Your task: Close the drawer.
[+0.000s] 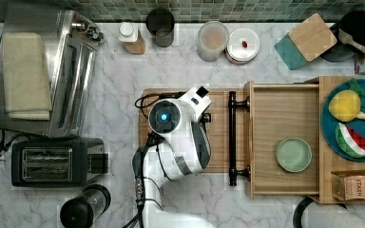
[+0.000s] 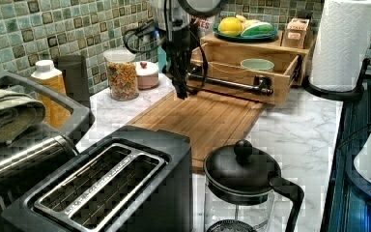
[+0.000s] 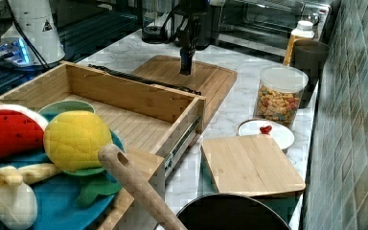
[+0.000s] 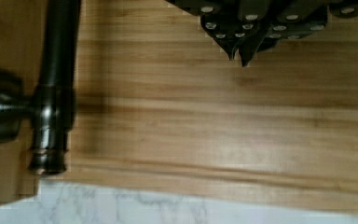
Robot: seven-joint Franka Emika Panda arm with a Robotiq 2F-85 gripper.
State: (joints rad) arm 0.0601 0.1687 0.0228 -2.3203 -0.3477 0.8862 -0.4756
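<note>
The counter (image 1: 123,85) is white marble, and on it lies a big flat wooden cutting board (image 2: 207,121). At the top view's right stands a wooden cabinet (image 1: 325,187) with a blue plate of toy fruit (image 1: 356,118) on top. The drawer (image 1: 285,137) sticks far out of that cabinet, toward the top view's left, so it is wide open. Its front panel hangs over the edge of the cutting board, and the long black handle (image 1: 232,137) runs along that front. Inside the drawer sits a small green bowl (image 1: 293,154). The robot arm (image 1: 180,137) stands over the cutting board, just beside the handle. In the left view the gripper (image 2: 180,92) points down near the board, close to one end of the handle but not touching it. In the wrist view the two fingertips (image 4: 237,49) are pressed close together with almost no gap, and they hold nothing. So I think the job has not really begun. The drawer is all the way out, and the arm looks ready to push. What is left is to press on the front or the handle and slide the drawer in until it is flush with the cabinet.
</note>
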